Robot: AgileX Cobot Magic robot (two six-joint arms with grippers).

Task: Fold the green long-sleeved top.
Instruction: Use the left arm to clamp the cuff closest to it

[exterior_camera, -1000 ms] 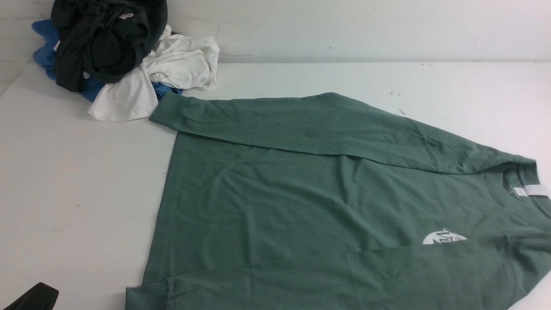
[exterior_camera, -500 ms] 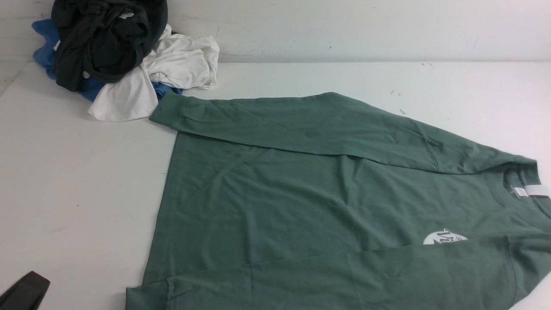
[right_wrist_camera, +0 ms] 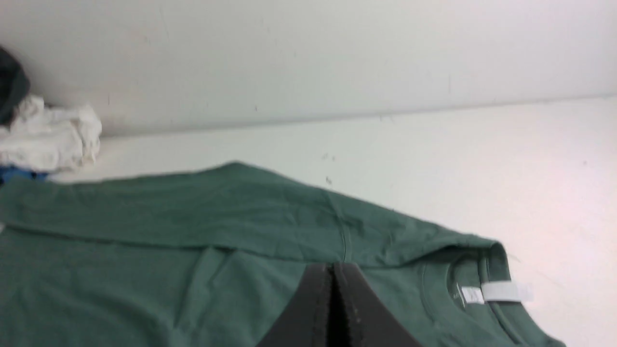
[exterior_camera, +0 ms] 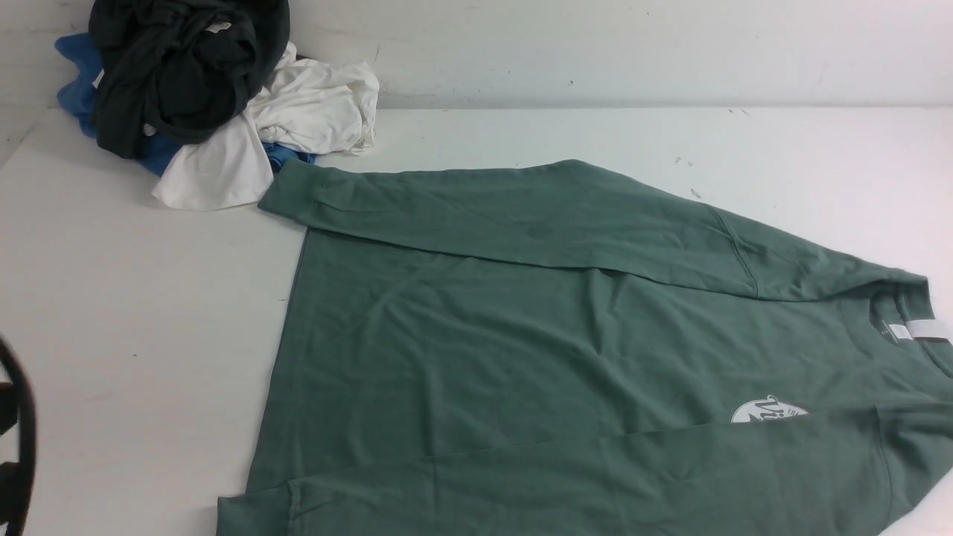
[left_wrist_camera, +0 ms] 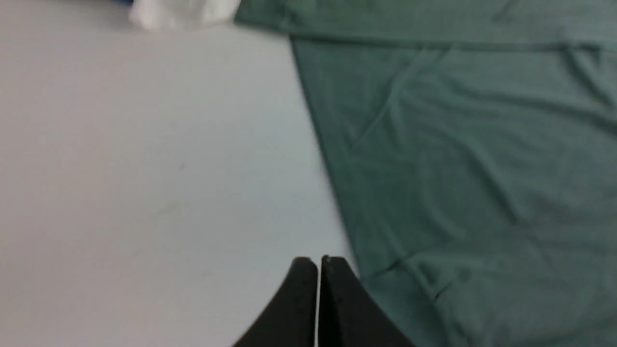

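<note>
1. Left gripper [left_wrist_camera: 318,260], its two black jaws pressed flat together and gripping nothing, is hanging over the bare white tabletop [left_wrist_camera: 144,168], just beside the hem edge of the large sage-green long-sleeved cotton top [left_wrist_camera: 458,144].
2. Right gripper [right_wrist_camera: 332,266], likewise closed tight and empty, is sitting above the top's upper body near a shoulder seam, with the white neck label [right_wrist_camera: 501,290] close by. It is not touching the cloth.
3. The green top is lying flat and front up across the middle and the robot's right of the table, its hem pointing to the robot's left and its neck to the right.
4. Both sleeves are lying folded across the body. The far sleeve [exterior_camera: 484,212] is stretching along the far edge, its cuff [exterior_camera: 287,195] reaching just past the hem, and the near sleeve [exterior_camera: 558,476] is covering part of the small white chest print [exterior_camera: 767,409].
5. A heap of clothes is sitting in the far left corner against the white wall [exterior_camera: 595,45]. A blackish dark-green garment [exterior_camera: 179,67] is resting on top of a blue garment [exterior_camera: 74,82], and a crumpled white garment [exterior_camera: 298,112] is lying just beside the far cuff.
6. A dark, blurred part of the left arm [exterior_camera: 18,439] is showing at the left edge of the front view, well apart from the hem.
</note>
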